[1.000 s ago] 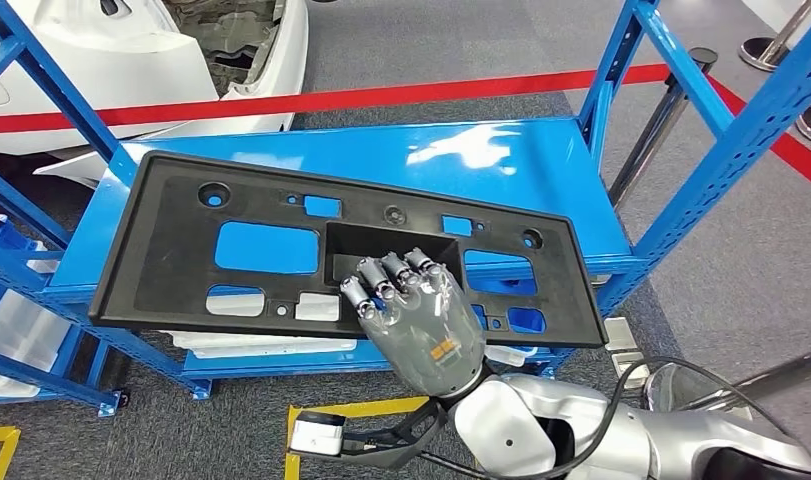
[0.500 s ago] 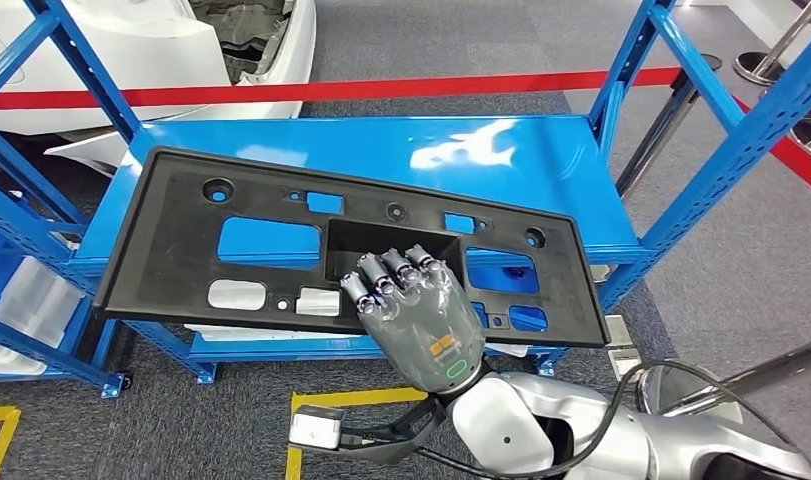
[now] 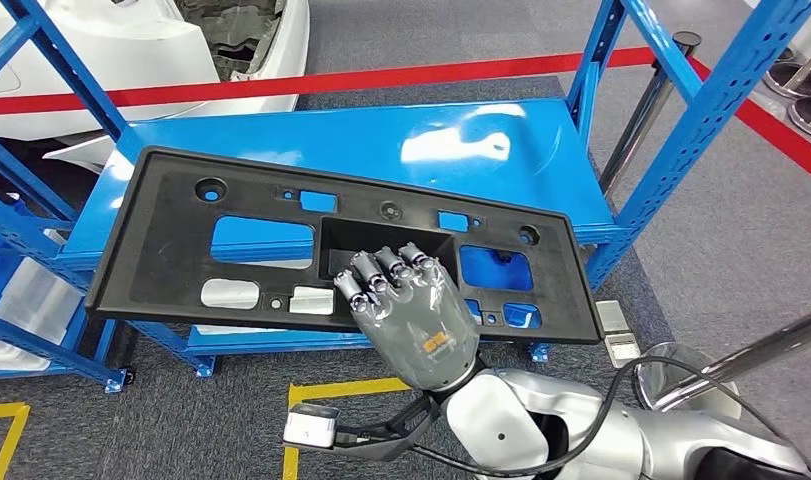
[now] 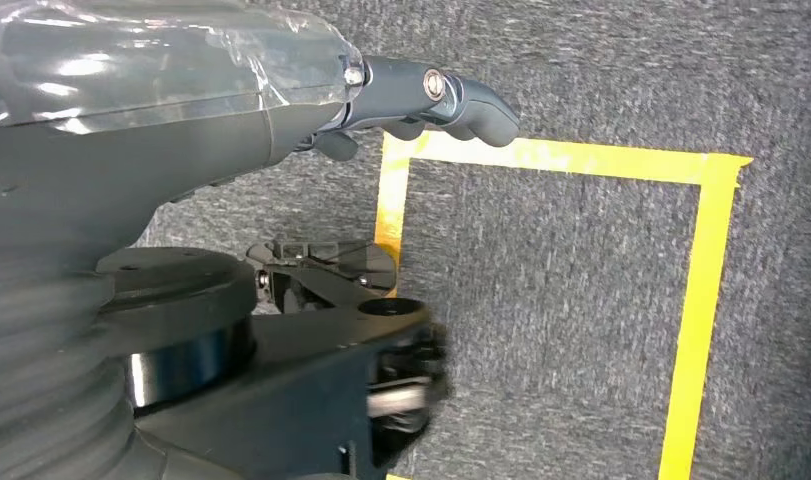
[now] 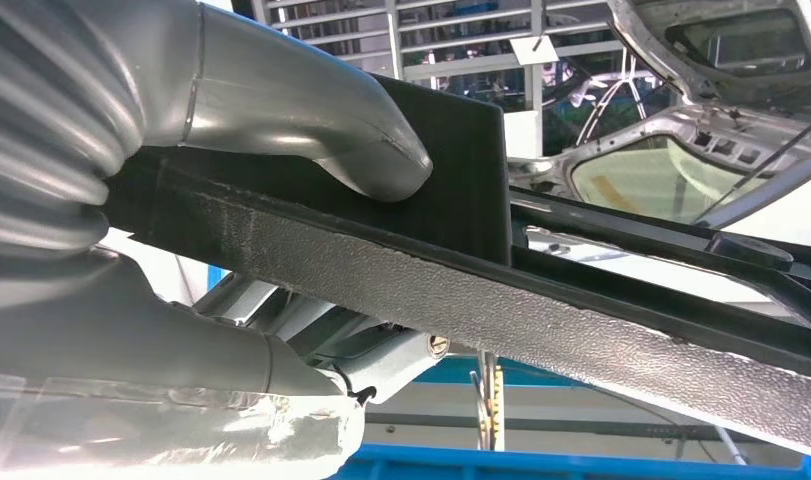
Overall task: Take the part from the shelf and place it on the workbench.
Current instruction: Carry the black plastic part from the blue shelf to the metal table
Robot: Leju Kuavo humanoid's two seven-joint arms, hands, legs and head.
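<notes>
The part is a long black plastic panel (image 3: pixel 171 250) with several cut-outs, held up tilted in front of the blue shelf (image 3: pixel 381 150), its near edge past the shelf's front rail. My right hand (image 3: pixel 411 310) grips the panel's near edge at the middle recess, fingers curled over the top. In the right wrist view the thumb (image 5: pixel 311 110) presses on one face of the panel's textured edge (image 5: pixel 581 310), and the fingers lie against the other face. My left hand (image 4: pixel 181 90) hangs over the carpet, fingers loosely apart, holding nothing.
Blue shelf uprights (image 3: pixel 681 120) rise on both sides of the panel. A red barrier tape (image 3: pixel 281 88) runs behind the shelf, with a white car body (image 3: pixel 131 40) beyond it. White parts (image 3: pixel 21 310) lie on the lower left shelf. Yellow floor markings (image 3: pixel 361 390) lie below.
The whole picture has shifted a little, so the camera moved. The shelf sits slightly farther back relative to the panel. My right hand keeps the same grip.
</notes>
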